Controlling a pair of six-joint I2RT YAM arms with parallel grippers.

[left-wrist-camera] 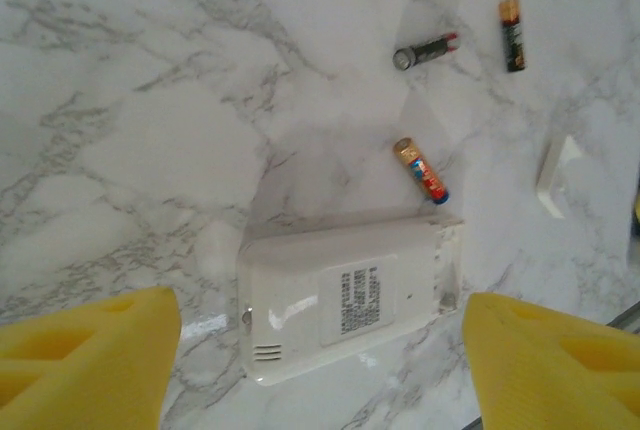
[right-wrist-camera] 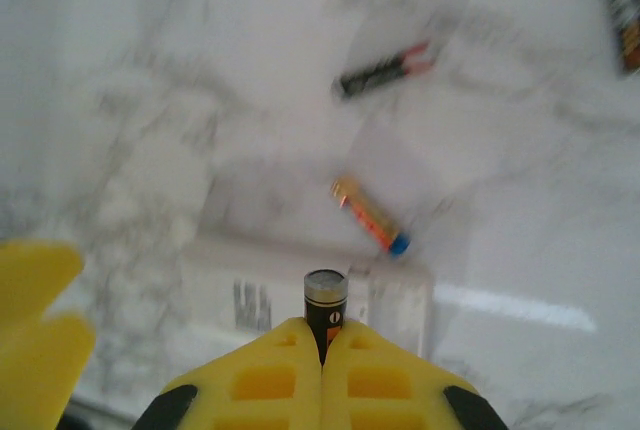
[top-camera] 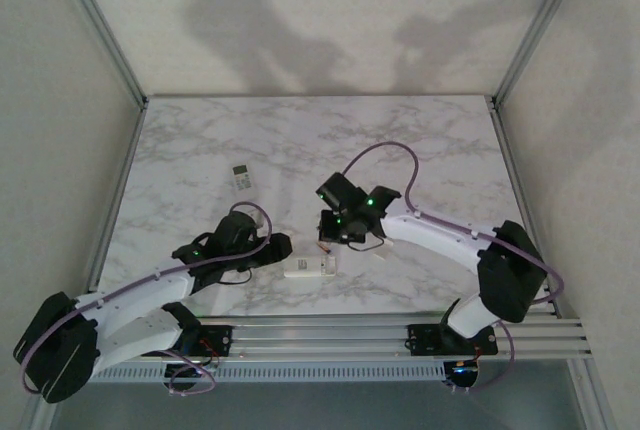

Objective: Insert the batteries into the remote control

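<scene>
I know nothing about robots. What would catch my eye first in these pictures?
The right gripper, its yellow jaws shut, pinches a dark battery near the white remote. That remote lies label-up on the marble table between the open fingers of the left gripper. Three loose batteries lie on the marble just beyond it.

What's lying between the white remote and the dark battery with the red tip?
A coppery-orange battery with a blue end lies between the remote and the dark battery, in the left wrist view.
</scene>
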